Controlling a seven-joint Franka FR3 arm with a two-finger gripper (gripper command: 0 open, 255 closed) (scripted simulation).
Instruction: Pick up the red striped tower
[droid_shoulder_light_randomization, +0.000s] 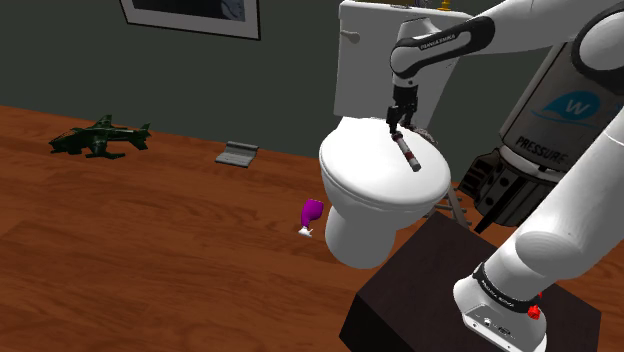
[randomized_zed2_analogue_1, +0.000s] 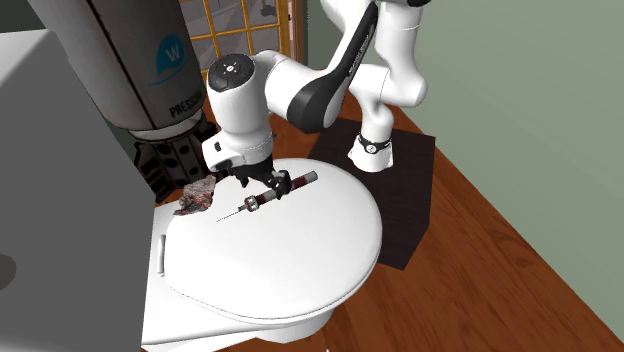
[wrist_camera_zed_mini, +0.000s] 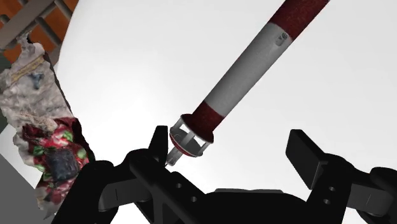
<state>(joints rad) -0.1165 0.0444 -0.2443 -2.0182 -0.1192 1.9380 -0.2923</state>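
The red striped tower (droid_shoulder_light_randomization: 408, 152) (randomized_zed2_analogue_1: 275, 192) (wrist_camera_zed_mini: 248, 76) is a slim rod with dark red and grey bands and a thin spire tip. It lies flat on the white toilet lid (droid_shoulder_light_randomization: 365, 180) (randomized_zed2_analogue_1: 290, 255). My gripper (droid_shoulder_light_randomization: 397, 128) (randomized_zed2_analogue_1: 255, 183) (wrist_camera_zed_mini: 232, 143) hangs low over the tower's spire end. It is open, its fingers (wrist_camera_zed_mini: 304, 149) standing wide apart. The spire end sits between them, close to one finger, and is not clasped.
A crumpled floral rag (randomized_zed2_analogue_1: 197, 197) (wrist_camera_zed_mini: 44, 127) lies on the lid beside the gripper. The toilet tank (droid_shoulder_light_randomization: 372, 50) rises behind. A big grey machine (droid_shoulder_light_randomization: 560, 110) stands close by. On the wooden floor are a green helicopter (droid_shoulder_light_randomization: 100, 137), a grey object (droid_shoulder_light_randomization: 237, 154) and a purple object (droid_shoulder_light_randomization: 312, 213).
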